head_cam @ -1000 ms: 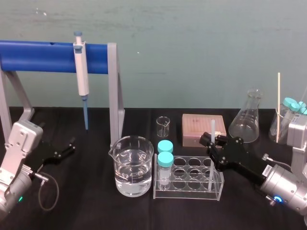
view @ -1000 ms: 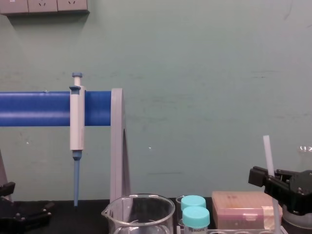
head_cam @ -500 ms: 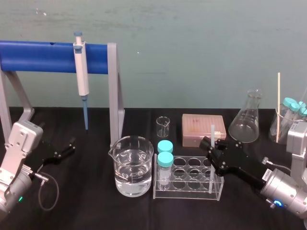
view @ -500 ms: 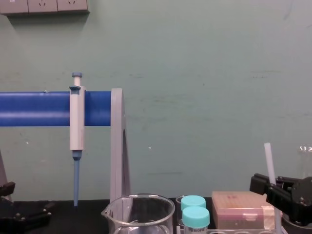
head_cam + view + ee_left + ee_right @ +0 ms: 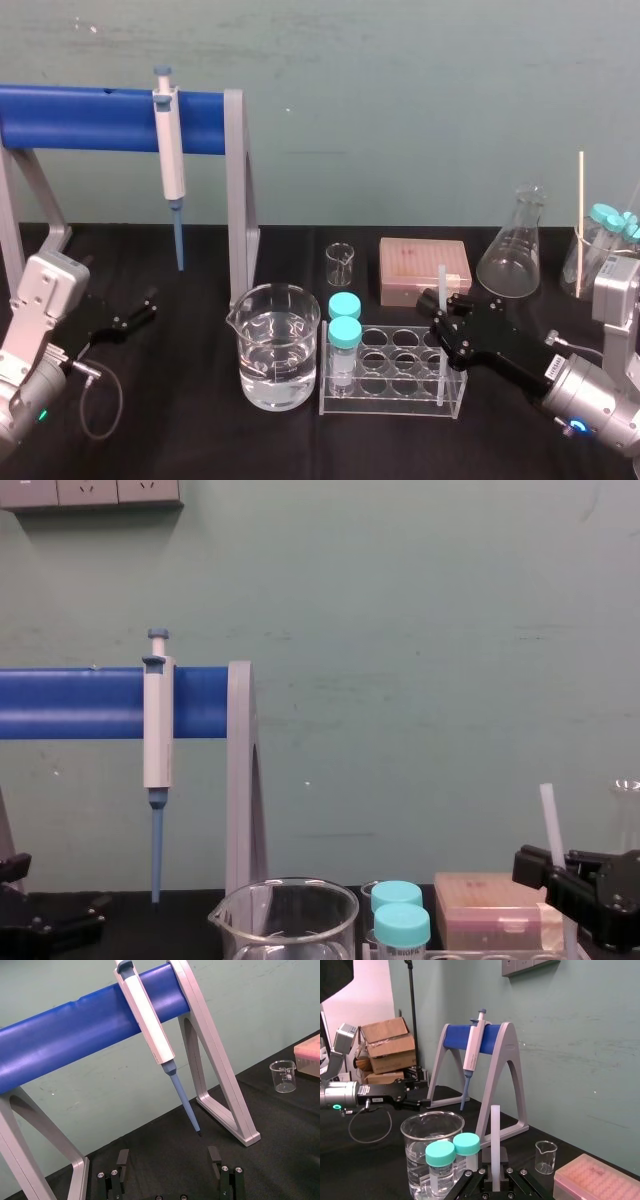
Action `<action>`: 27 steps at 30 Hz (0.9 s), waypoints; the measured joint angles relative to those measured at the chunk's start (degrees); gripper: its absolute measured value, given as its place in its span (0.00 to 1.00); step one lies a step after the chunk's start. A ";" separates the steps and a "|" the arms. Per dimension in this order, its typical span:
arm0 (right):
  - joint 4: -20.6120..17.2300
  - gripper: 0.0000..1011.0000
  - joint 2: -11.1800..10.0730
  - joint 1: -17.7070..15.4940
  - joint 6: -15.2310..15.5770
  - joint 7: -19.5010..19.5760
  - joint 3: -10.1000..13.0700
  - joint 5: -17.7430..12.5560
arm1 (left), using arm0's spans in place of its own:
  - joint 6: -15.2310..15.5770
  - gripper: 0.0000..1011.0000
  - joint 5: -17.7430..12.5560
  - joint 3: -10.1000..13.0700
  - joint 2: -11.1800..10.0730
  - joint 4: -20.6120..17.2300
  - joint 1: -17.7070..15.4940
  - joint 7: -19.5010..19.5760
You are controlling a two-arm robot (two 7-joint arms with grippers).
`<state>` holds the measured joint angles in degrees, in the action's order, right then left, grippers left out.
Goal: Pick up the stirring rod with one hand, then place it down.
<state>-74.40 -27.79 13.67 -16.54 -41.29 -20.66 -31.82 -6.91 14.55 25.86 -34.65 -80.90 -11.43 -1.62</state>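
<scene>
The stirring rod [image 5: 441, 290] is a translucent white stick standing upright, its lower end inside the right front corner of the clear tube rack [image 5: 395, 375]. My right gripper [image 5: 444, 322] is shut on the rod at mid-height, reaching in from the right. The right wrist view shows the rod [image 5: 495, 1145] rising straight up from between the black fingers. The chest view shows the rod [image 5: 550, 820] sticking up above the right gripper [image 5: 562, 875]. My left gripper [image 5: 138, 310] rests low at the far left, and its fingers [image 5: 122, 1160] stand apart with nothing between them.
A beaker of water [image 5: 279, 345] stands left of the rack, with two teal-capped tubes [image 5: 344, 320] in the rack's left end. Behind are a small beaker [image 5: 340, 263], a pink tip box [image 5: 424, 268] and a conical flask [image 5: 512, 250]. A pipette [image 5: 168, 150] hangs on the blue stand [image 5: 80, 118].
My right gripper has sunk a little with the rod, so the rod's top stands lower and its lower end reaches deeper into the rack. The left arm has not moved.
</scene>
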 joint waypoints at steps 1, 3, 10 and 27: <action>0.00 0.06 0.00 0.02 0.01 0.04 -0.03 0.11 | 0.00 0.99 0.00 0.00 0.00 0.00 0.00 0.00; 0.00 0.06 0.01 0.02 0.02 0.06 -0.04 0.15 | 0.00 0.99 0.00 0.00 0.00 0.00 0.00 0.00; 0.00 0.06 0.00 0.02 0.03 0.09 -0.04 0.09 | 0.00 0.99 0.00 0.00 0.01 0.00 0.00 0.00; -0.05 0.39 -0.04 0.00 0.09 0.14 -0.01 -0.06 | 0.00 0.99 0.00 0.00 0.00 0.00 0.00 0.00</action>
<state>-74.44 -27.83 13.67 -16.45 -41.15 -20.67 -31.87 -6.91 14.55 25.86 -34.65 -80.90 -11.43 -1.62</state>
